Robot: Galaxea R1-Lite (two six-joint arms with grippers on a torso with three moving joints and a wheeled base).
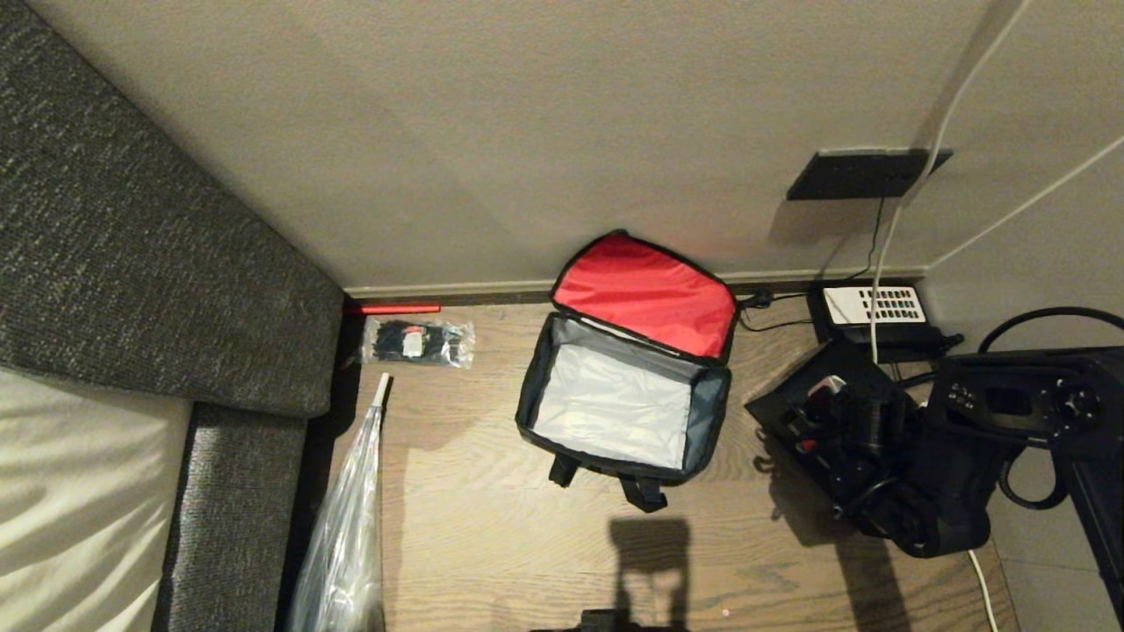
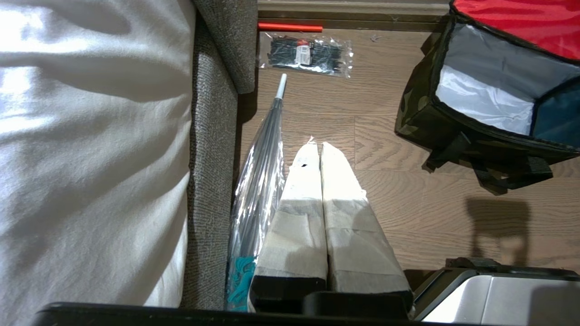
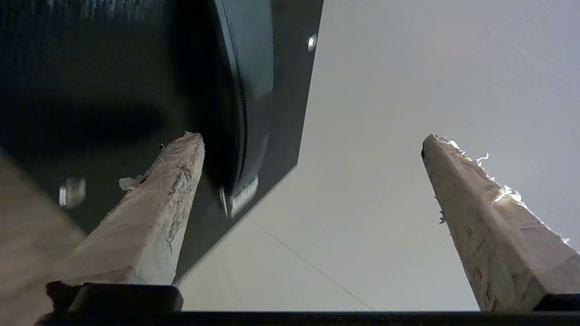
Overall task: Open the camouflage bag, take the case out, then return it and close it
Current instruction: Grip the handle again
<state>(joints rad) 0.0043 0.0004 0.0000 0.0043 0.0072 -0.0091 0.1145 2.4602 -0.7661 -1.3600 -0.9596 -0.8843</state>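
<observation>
Currently the bag (image 1: 625, 386) lies on the floor (image 1: 492, 527) by the wall, lid thrown back, no case visible inside. The right gripper (image 3: 312, 149) is spread wide and empty; the left gripper (image 2: 321, 149) is closed and empty. Risk: the strap (image 1: 645, 491) could be snagged, dragging the bag.

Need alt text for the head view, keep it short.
A camouflage bag sits open on a wooden floor, red lid lining folded back against the wall and a pale lining inside. A clear packet of black cable ties lies to its left by a grey sofa; a desk phone and the robot's black right arm are on its right.
</observation>
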